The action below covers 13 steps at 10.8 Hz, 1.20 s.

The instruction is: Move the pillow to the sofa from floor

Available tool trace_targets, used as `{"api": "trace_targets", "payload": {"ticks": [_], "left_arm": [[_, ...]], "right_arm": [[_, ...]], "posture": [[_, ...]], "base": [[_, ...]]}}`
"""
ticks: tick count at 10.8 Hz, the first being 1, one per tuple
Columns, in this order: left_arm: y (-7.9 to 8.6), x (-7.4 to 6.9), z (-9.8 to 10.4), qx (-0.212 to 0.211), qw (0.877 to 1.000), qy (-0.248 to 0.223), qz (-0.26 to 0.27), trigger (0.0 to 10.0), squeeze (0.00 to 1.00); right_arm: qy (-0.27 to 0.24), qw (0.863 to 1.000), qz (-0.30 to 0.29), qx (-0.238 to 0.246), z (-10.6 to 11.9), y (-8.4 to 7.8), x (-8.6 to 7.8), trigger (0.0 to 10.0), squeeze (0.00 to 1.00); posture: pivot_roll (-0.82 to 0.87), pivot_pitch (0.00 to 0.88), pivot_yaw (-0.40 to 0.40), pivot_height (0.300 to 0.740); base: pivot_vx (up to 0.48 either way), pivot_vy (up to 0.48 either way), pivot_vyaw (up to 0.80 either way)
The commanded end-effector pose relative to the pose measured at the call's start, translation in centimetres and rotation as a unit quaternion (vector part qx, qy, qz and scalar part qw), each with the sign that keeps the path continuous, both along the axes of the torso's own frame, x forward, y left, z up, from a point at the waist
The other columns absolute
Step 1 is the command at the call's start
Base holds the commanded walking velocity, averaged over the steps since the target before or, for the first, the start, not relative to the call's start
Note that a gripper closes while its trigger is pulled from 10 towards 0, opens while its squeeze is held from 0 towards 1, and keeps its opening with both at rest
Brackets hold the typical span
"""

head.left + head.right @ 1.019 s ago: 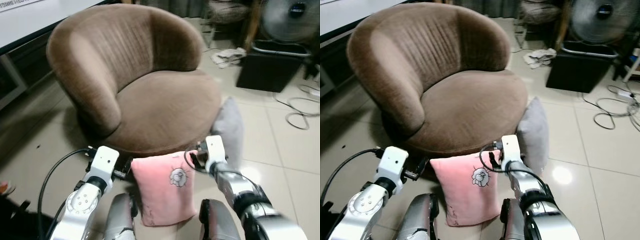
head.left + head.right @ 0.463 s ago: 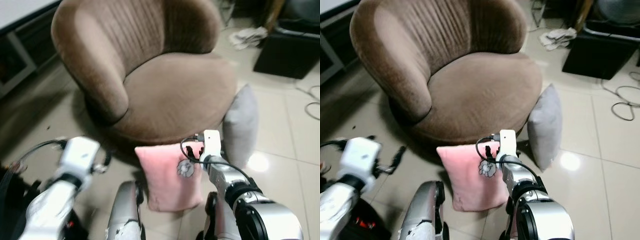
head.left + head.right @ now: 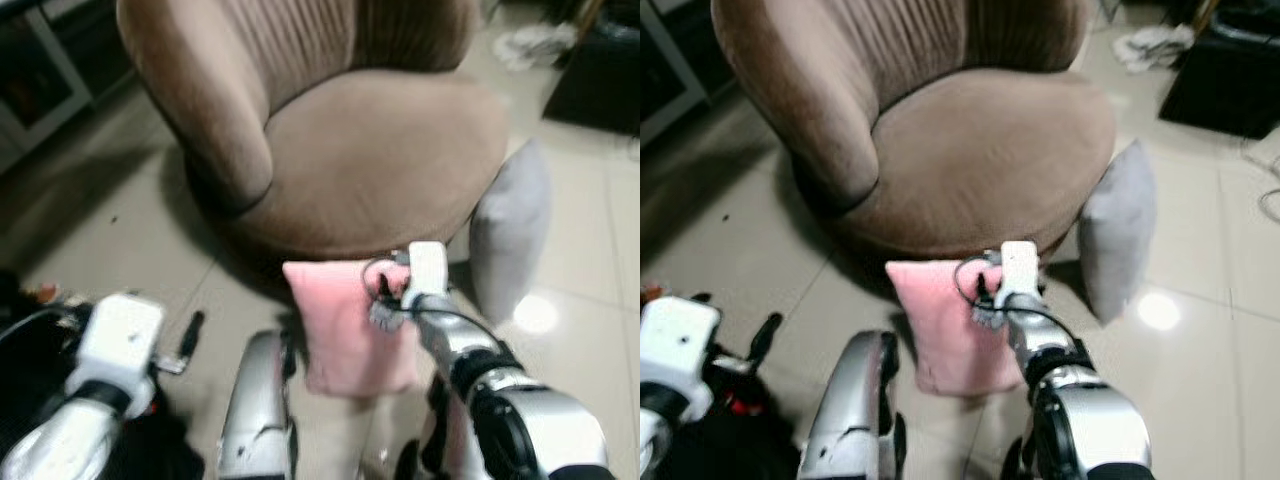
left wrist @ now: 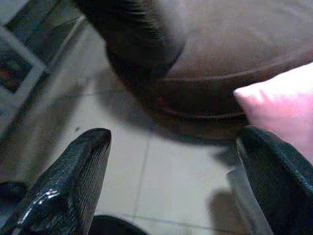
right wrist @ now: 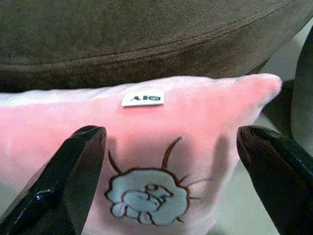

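A pink pillow [image 3: 345,330] with a sheep picture stands on the tiled floor, leaning on the front of the round brown sofa [image 3: 380,150]. My right gripper [image 5: 173,142] is open right at the pillow's upper face, one black finger [image 5: 80,161] on either side of the sheep; I cannot tell if they touch it. From the head, that gripper [image 3: 385,300] sits at the pillow's top right corner. My left gripper [image 4: 171,161] is open over bare floor to the left of the pillow, whose corner [image 4: 283,107] shows beside one finger.
A grey pillow [image 3: 510,230] leans on the sofa's right side. A black box [image 3: 600,90] and a white cloth [image 3: 535,40] lie on the floor behind it. A dark cabinet [image 3: 40,80] stands at the far left. My own legs [image 3: 255,410] are just below the pink pillow.
The camera has tipped down and moved closer to the sofa. My left arm has swung out to the left, away from the pillow. The right gripper stays at the pillow's top corner.
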<state>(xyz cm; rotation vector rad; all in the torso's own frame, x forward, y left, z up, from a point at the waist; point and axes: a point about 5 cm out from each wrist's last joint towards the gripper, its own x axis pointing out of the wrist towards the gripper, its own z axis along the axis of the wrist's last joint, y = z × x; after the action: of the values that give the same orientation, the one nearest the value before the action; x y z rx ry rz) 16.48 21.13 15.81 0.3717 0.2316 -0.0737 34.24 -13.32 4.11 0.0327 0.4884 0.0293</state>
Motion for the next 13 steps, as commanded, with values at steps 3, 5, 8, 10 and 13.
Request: {"api": "trace_targets", "payload": {"ticks": [3, 5, 8, 10, 13], "left_arm": [[1.1, -2.3, 2.9, 0.027, 0.999, -0.013, 0.014, 10.0, 0.00], [1.8, -3.3, 3.9, 0.041, 0.999, -0.017, 0.017, 10.0, 0.00], [3.6, -4.7, 5.2, 0.067, 0.998, -0.013, 0.004, 10.0, 0.00], [3.9, -5.2, 5.5, 0.062, 0.998, -0.012, -0.002, 10.0, 0.00], [3.5, -5.5, 5.4, 0.037, 0.999, -0.014, -0.012, 10.0, 0.00]], "right_arm": [[-0.038, 0.997, -0.055, 0.027, 1.4, -1.4, 1.0, 10.0, 0.00], [-0.056, 0.987, -0.138, 0.068, 2.5, -3.5, 1.5, 10.0, 0.00], [-0.069, 0.952, -0.254, 0.158, 3.3, -5.6, 1.8, 10.0, 0.00], [-0.090, 0.961, -0.245, 0.085, 4.4, -6.7, 2.2, 10.0, 0.00], [-0.118, 0.951, -0.280, 0.063, 5.5, -9.4, 2.2, 10.0, 0.00]], "posture": [[0.77, 0.233, 0.120, 0.505], [0.79, 0.220, 0.150, 0.505], [0.84, 0.214, 0.197, 0.505], [0.84, 0.213, 0.197, 0.505], [0.81, 0.213, 0.195, 0.505]], "base": [[0.000, 0.000, 0.00], [0.000, 0.000, 0.00], [0.000, 0.000, 0.00], [0.000, 0.000, 0.00], [0.000, 0.000, 0.00]]}}
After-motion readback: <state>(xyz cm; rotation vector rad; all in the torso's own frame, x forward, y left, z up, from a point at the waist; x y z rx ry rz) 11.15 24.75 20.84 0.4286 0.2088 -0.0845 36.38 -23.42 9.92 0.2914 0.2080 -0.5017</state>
